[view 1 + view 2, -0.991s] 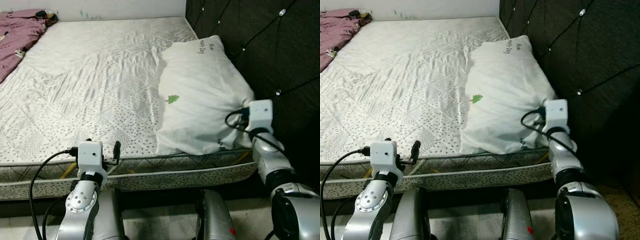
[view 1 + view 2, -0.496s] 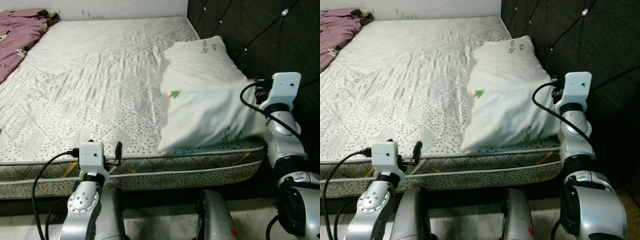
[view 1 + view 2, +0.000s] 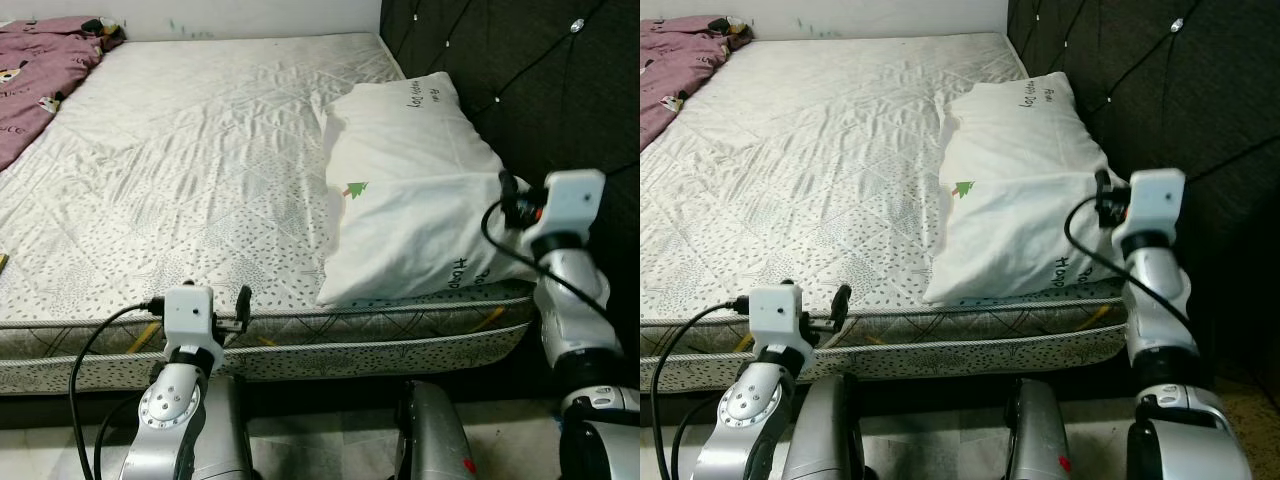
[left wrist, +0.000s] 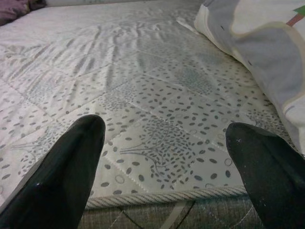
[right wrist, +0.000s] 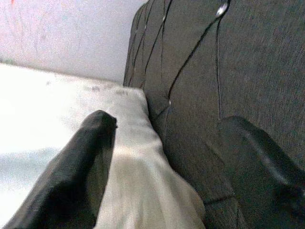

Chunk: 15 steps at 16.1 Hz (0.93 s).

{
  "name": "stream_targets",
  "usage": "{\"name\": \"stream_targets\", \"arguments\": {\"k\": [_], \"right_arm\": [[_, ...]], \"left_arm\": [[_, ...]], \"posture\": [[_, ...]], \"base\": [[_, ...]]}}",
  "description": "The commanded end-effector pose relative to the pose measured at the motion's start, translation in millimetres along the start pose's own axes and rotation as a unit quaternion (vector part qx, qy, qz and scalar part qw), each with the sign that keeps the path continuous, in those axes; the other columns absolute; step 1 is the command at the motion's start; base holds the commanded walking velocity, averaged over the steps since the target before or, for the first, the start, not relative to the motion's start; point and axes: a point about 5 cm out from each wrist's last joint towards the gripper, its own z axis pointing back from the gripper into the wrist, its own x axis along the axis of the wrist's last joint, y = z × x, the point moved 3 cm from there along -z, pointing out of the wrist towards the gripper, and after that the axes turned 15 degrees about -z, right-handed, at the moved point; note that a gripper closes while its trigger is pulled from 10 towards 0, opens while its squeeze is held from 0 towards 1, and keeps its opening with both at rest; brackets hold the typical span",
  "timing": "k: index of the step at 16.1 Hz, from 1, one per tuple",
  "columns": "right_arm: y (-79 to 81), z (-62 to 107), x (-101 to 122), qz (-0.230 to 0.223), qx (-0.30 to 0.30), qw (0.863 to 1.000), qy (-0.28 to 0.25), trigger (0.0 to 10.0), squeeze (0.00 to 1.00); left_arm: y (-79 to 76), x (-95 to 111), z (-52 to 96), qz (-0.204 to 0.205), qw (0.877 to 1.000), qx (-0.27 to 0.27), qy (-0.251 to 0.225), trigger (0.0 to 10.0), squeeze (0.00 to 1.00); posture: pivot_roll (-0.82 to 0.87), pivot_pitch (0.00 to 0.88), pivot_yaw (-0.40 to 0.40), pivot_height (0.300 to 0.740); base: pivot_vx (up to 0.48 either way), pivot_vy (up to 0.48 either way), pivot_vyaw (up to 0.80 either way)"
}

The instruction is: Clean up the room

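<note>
step: setting pillow (image 3: 415,190) straight | pillow: bed (image 3: 180,180) head edge, against headboard (image 3: 520,70) | right gripper (image 5: 162,157): fingers spread, empty, between pillow and headboard | left gripper (image 4: 167,157): spread, empty, near edge | next: you pull right arm clear

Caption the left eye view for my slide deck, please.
Right gripper at the white pillow beside the dark headboard; left gripper over the mattress edge.

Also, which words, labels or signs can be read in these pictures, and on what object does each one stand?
Handwritten-style print near the far end of the white pillow: too small to read.
Dark print at the near edge of the pillow, beside the right gripper: starts like "Ho", the rest unreadable.
Small green tree sign on the pillow: no words.
Pink garment: print too blurred to read.
</note>
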Motion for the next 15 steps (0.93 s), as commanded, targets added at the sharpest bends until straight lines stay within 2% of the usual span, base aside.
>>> {"name": "stream_targets", "arguments": {"k": [1, 2, 3, 4, 6, 8, 9, 12, 15], "right_arm": [[25.0, -10.1, 6.1, -0.02, 0.034, 0.999, -0.001, 10.0, 1.0], [32.0, -7.1, -6.0, -0.021, 0.042, 0.999, 0.025, 10.0, 1.0], [38.9, 4.1, -30.7, -0.012, 0.052, 0.995, 0.08, 10.0, 1.0], [42.4, 13.8, -46.4, -0.013, 0.058, 0.991, 0.116, 10.0, 1.0], [48.4, 41.5, -83.2, 0.001, 0.082, 0.974, 0.21, 10.0, 1.0], [42.8, 57.0, -95.7, 0.003, 0.075, 0.967, 0.245, 10.0, 1.0], [32.0, 67.0, -103.1, 0.004, 0.053, 0.961, 0.273, 10.0, 1.0], [-0.3, 84.9, -106.8, 0.029, -0.005, 0.953, 0.303, 10.0, 1.0], [-22.6, 94.0, -94.6, 0.053, -0.059, 0.957, 0.28, 10.0, 1.0]], "left_arm": [[-3.7, -3.5, 0.0, -0.003, 1.0, -0.012, 0.007, 10.0, 0.0], [-3.8, -3.5, 0.1, -0.003, 1.0, -0.01, 0.008, 10.0, 0.0], [-1.0, -3.6, 1.4, -0.003, 1.0, -0.002, 0.009, 10.0, 0.0], [1.4, -4.8, 2.8, -0.003, 1.0, 0.002, 0.011, 10.0, 0.0], [3.6, -9.6, 7.1, -0.004, 1.0, 0.005, 0.02, 10.0, 0.0], [2.4, -10.3, 7.3, -0.005, 1.0, 0.002, 0.022, 10.0, 0.0], [0.6, -9.8, 4.8, -0.005, 1.0, -0.001, 0.021, 10.0, 0.0], [-1.1, -8.8, 2.7, -0.006, 1.0, -0.005, 0.019, 10.0, 0.0], [1.4, -10.7, 4.5, -0.007, 1.0, -0.002, 0.023, 10.0, 0.0]], "posture": [[0.04, 0.059, 0.03, 0.512], [0.06, 0.055, 0.02, 0.512], [0.07, 0.057, 0.013, 0.512], [0.07, 0.06, 0.01, 0.512], [0.07, 0.065, 0.008, 0.512], [0.06, 0.067, 0.007, 0.512], [0.05, 0.067, 0.012, 0.512], [0.05, 0.068, 0.011, 0.512], [0.04, 0.071, 0.008, 0.512]], "base": [[0.0, 0.0, 0.0], [0.0, 0.0, 0.0], [0.0, 0.0, 0.0], [0.0, 0.0, 0.0], [0.0, 0.0, 0.0], [0.0, 0.0, 0.0], [0.0, 0.0, 0.0], [0.0, 0.0, 0.0], [0.0, 0.0, 0.0]]}}
